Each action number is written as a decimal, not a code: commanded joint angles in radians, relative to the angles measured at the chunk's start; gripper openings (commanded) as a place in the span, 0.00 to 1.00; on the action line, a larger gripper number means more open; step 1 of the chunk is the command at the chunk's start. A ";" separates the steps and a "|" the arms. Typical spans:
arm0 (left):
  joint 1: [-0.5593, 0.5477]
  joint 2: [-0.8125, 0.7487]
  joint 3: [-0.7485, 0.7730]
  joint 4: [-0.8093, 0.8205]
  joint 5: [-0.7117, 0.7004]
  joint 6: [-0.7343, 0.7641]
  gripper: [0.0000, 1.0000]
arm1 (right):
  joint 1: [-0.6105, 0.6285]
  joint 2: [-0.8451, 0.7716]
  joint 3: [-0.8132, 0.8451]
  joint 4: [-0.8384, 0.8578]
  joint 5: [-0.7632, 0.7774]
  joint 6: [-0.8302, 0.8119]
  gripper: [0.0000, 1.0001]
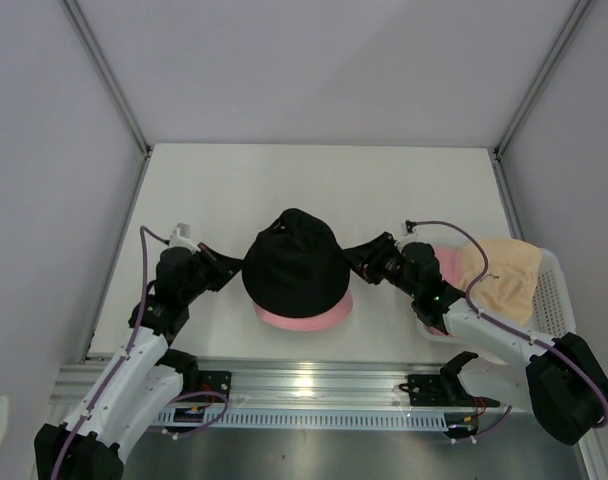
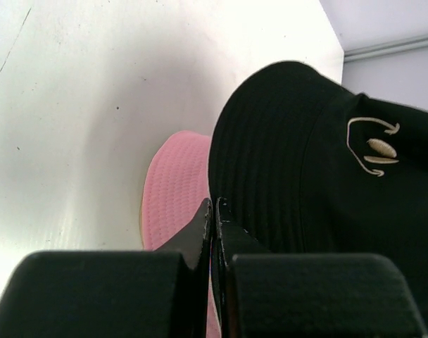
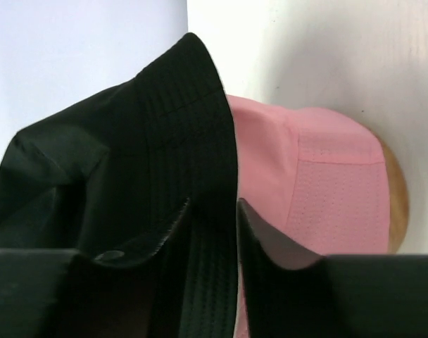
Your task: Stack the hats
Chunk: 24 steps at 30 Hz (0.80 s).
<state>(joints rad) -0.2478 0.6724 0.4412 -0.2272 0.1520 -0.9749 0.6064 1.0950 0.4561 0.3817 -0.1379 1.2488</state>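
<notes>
The black hat sits on top of the pink hat at the table's middle. Only the pink brim shows under it. My left gripper is at the black hat's left side. In the left wrist view the left gripper is shut on the black hat's brim edge, over the pink hat. My right gripper is at the right side. In the right wrist view the right gripper is open, astride the black hat's brim, beside the pink hat. The beige hat lies in the basket.
The white perforated basket stands at the table's right edge, behind my right arm. The wooden stand shows under the pink hat in the right wrist view. White walls close in the table on three sides.
</notes>
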 commanded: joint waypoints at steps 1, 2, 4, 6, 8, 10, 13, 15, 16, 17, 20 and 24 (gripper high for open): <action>-0.037 -0.014 0.025 0.026 -0.025 0.062 0.01 | 0.018 -0.004 0.010 0.083 0.004 0.006 0.33; -0.050 -0.019 0.040 0.031 -0.037 0.070 0.01 | 0.018 -0.010 0.010 0.085 0.006 0.005 0.27; -0.088 -0.023 0.062 0.032 -0.057 0.097 0.01 | 0.026 -0.033 0.021 0.060 0.012 -0.002 0.08; -0.117 -0.025 0.089 0.025 -0.097 0.120 0.01 | 0.033 -0.050 0.035 0.028 0.026 -0.025 0.00; -0.154 -0.027 0.119 0.014 -0.115 0.154 0.01 | 0.041 -0.075 0.049 -0.006 0.037 -0.046 0.00; -0.183 -0.030 0.146 0.003 -0.144 0.179 0.01 | 0.055 -0.092 0.052 -0.027 0.047 -0.066 0.00; -0.206 -0.051 0.148 0.005 -0.184 0.205 0.01 | 0.078 -0.127 0.047 -0.069 0.084 -0.095 0.00; -0.212 -0.065 0.140 0.003 -0.203 0.211 0.01 | 0.085 -0.152 0.049 -0.098 0.119 -0.112 0.00; -0.212 -0.066 0.140 -0.006 -0.222 0.209 0.02 | 0.090 -0.158 0.050 -0.145 0.138 -0.120 0.00; -0.214 -0.062 0.140 -0.038 -0.235 0.205 0.02 | 0.092 -0.164 0.049 -0.168 0.167 -0.115 0.00; -0.215 -0.031 0.128 -0.078 -0.249 0.190 0.01 | 0.098 -0.193 0.030 -0.242 0.211 -0.089 0.00; -0.217 -0.016 0.053 -0.060 -0.259 0.160 0.01 | 0.101 -0.219 -0.020 -0.320 0.257 -0.077 0.00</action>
<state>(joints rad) -0.4541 0.6445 0.5411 -0.2932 -0.0700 -0.8043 0.6998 0.9009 0.4595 0.1406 0.0303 1.1717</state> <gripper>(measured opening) 0.012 0.011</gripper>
